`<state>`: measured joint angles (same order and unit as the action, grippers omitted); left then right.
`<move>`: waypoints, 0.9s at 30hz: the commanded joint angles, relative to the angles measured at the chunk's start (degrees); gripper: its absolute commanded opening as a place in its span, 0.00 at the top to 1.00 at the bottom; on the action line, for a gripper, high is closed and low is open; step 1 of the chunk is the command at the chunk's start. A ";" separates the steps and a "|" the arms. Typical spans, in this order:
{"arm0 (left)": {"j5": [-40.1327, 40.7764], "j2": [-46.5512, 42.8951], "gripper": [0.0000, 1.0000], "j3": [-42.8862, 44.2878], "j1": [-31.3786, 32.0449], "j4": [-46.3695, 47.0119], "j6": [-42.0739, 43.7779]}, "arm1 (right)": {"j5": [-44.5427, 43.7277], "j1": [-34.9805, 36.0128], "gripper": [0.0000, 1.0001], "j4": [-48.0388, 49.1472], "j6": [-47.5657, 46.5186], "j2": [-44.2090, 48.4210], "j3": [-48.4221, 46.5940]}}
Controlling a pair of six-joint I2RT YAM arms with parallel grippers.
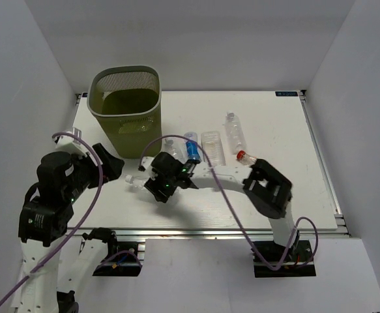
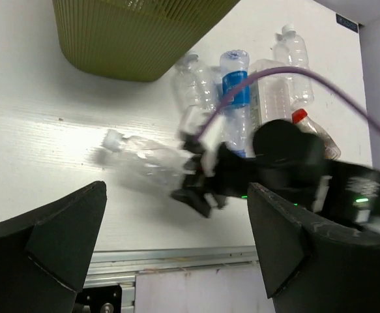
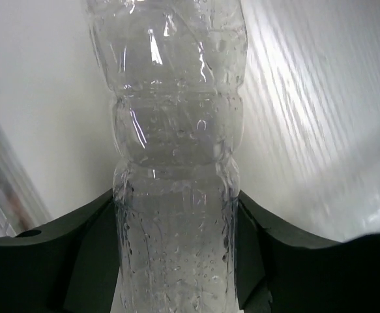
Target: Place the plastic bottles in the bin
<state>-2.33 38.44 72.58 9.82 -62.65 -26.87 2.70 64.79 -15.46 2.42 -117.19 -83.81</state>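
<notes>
Right claw [image 3: 175,242] grips a clear bottle [image 3: 176,130]; no label shows.

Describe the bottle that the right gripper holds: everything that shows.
The bottle is clear, crinkly plastic with ribbed rings, small droplets on its wall and a white cap; no label shows. It lies roughly level near the front of the table, nearer than the bin, cap towards the left arm. The right gripper is shut on its body, a finger on each side. Whether it rests on the table or is just off it cannot be told.
</notes>
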 commanded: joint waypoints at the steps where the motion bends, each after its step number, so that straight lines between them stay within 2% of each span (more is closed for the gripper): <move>1: -1.54 -3.27 0.02 -0.59 -0.42 -3.17 -0.81 | 6.43 -2.82 1.00 1.75 -9.50 13.01 7.21; 3: -3.46 -5.98 0.02 -3.13 -0.42 -3.79 -0.29 | 6.79 -3.53 1.00 4.03 -15.03 31.23 12.58; 7: -8.91 -10.83 0.03 -6.03 -0.42 -2.39 -0.29 | 3.37 -4.59 1.00 4.40 -19.29 43.06 15.87; 12: -11.82 -13.65 0.03 -9.99 -0.42 -2.91 -0.29 | 0.20 -4.85 1.00 7.10 -20.43 48.19 13.33; 15: -13.58 -13.65 0.03 -13.15 -0.42 -1.26 -0.29 | -2.33 -4.85 1.00 14.30 -22.36 45.04 8.50; 19: -16.30 -11.02 0.03 -17.29 -0.42 2.87 -0.29 | -7.17 -6.16 1.00 23.79 -24.82 30.32 -3.86; 20: -16.30 -10.49 0.03 -17.29 -0.42 3.50 -0.29 | -7.88 -6.26 1.00 29.29 -25.26 28.35 -5.38; 21: -16.31 -9.09 0.03 -17.29 -0.42 4.02 -0.29 | -8.23 -6.52 1.00 29.70 -25.44 24.50 -7.31; 22: -16.31 -8.38 0.03 -17.29 -0.42 4.64 0.32 | -8.93 -6.87 1.00 29.88 -25.27 22.37 -15.77; 25: -16.31 -6.54 0.03 -18.16 -0.42 6.31 1.03 | -9.82 -8.19 1.00 26.38 -24.21 10.96 -30.92; 27: -16.83 -6.53 0.03 -19.40 -0.42 7.80 1.03 | -9.38 -8.54 1.00 25.49 -24.12 6.28 -37.46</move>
<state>-17.41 31.75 54.35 9.80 -58.57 -26.74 -4.64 57.17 5.32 -21.52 -109.25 -112.38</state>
